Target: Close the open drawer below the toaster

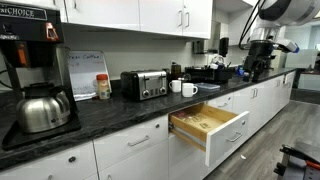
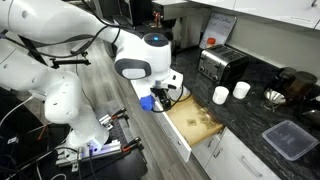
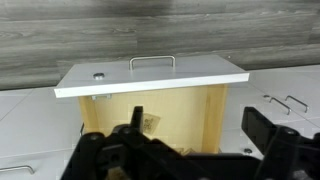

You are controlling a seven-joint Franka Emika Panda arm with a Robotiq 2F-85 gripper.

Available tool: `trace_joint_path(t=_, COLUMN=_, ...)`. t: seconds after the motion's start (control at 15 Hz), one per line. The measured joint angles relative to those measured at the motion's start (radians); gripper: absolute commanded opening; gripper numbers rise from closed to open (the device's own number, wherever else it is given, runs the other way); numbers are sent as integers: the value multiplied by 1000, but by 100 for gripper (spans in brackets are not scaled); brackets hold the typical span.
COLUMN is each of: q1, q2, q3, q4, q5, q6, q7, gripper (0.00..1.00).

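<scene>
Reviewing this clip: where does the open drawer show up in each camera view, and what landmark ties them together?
Exterior view: the drawer juts from the lower cabinets, right of centre.
Exterior view: the drawer sits lower centre, seen from above.
Wrist view: its white front spans the middle, wood interior below.
Landmark: the toaster on the counter, in both exterior views only.

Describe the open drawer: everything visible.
The drawer is wide and shallow, pulled well out below the dark counter. Its flat white front carries a horizontal silver bar handle. The inside looks like light wood. The open gripper hangs over it; it is not touching the drawer.
</scene>
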Motion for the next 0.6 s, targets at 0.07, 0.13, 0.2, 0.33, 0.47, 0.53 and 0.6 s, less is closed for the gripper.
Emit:
trace_joint_path(t=0.07, q1=0, q2=15, q3=-4, q4=-15, q5=0, q6=16, q7=-12, gripper=100)
trace_joint_path(t=0.13, q1=0, q2=33, q3=-6, q4=-28, q5=0, q6=33, q7=-24, gripper=100)
trace_joint_path(t=0.2, q1=0, q2=53, q3=-7, q4=-41, q5=0, q6=50, q7=-37, gripper=100)
trace_joint_path(t=0.33, q1=0, q2=100, q3=-8, q4=-62, q5=0, q6=92, q7=-66, gripper=100)
trace_joint_path(t=0.47, q1=1, q2=156, q3=-10, q4=-74, q5=1, q6=141, q7=-94, gripper=100)
trace_joint_path(t=0.53, q1=2, q2=190, q3=-10, q4=-75, q5=1, q6=164, q7=-109, gripper=100)
trace_joint_path(t=0.6, q1=3, q2=223, q3=-10, q4=-75, q5=1, q6=182, q7=-123, gripper=100)
